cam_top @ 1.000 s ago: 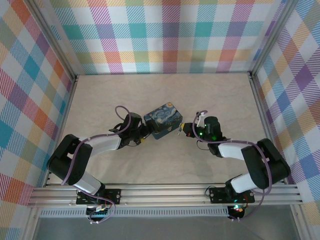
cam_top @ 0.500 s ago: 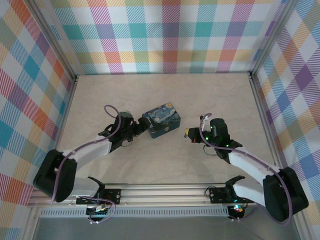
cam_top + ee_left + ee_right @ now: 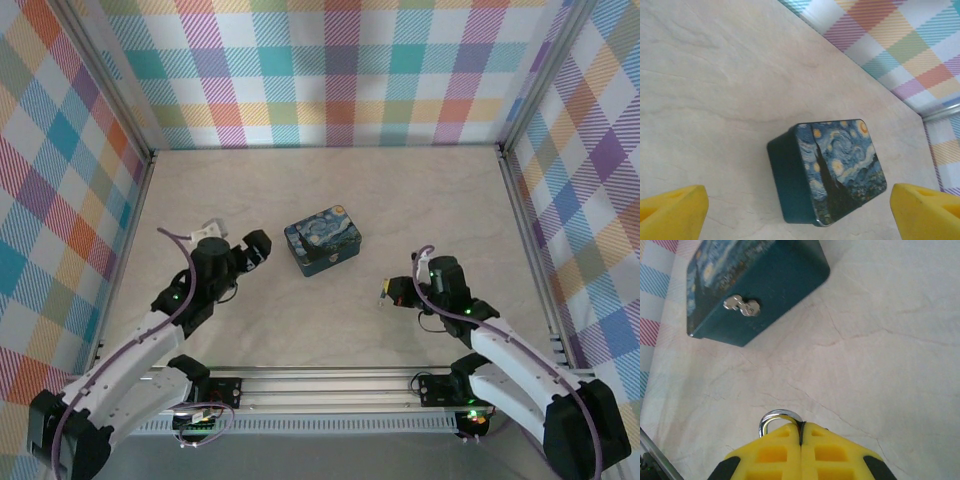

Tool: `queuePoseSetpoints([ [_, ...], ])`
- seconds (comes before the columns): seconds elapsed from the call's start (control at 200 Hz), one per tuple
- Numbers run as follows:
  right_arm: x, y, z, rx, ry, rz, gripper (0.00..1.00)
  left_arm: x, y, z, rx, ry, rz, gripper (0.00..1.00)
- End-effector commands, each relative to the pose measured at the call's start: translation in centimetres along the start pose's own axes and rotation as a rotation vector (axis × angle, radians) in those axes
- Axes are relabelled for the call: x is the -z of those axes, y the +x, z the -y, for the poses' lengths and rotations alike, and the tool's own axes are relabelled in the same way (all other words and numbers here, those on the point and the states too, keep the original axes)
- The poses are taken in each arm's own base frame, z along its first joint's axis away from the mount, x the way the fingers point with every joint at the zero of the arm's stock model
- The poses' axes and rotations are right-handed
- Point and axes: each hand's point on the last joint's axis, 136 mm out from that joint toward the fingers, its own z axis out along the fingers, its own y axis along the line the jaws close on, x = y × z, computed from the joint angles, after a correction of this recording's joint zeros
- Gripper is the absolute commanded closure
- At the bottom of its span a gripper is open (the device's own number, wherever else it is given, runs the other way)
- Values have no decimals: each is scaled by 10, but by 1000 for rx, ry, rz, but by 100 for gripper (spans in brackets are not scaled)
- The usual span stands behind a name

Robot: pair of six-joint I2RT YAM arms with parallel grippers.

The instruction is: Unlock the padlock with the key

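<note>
We're looking at the padlock (image 3: 780, 417) first, and there's little of it on show: a thin, curved, shiny silver shackle loop poking out above the right gripper (image 3: 800, 429). Those yellow fingers are pressed together with hardly a seam between them, pinching the padlock. Its body is hidden behind them, so we can't tell its colour here. From above, the right gripper (image 3: 392, 292) hangs over the near right part of the table (image 3: 450, 200) with a small pale speck at its tip, well apart from the tin (image 3: 323, 243).

The tin is a rounded-corner rectangular box with a glossy swirling starry print on the lid and plain dark teal sides. A small silvery clasp (image 3: 741, 305) sits on the side facing the right wrist camera. The table is matte, cream, with faint marble-like veins.

Over to the left gripper (image 3: 252, 248): its blocky yellow fingers (image 3: 675, 212) are spread wide, holding nothing, with the tin seen between them.
</note>
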Motion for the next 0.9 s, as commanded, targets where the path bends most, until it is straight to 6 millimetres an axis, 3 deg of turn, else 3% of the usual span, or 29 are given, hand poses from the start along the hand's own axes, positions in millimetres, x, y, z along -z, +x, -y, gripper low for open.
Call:
queuePoseSetpoints([
  [0.0,-1,2,6,-54,5,12,100,6,2,-30,-34,-110,26,6],
  [0.4,-12,17,23,-78,73,-65,100,7,2,-33,-14,-121,30,7],
  [0.895,-29,21,34,-75,100,-99,100,-3,9,-32,7,-124,-4,7],
])
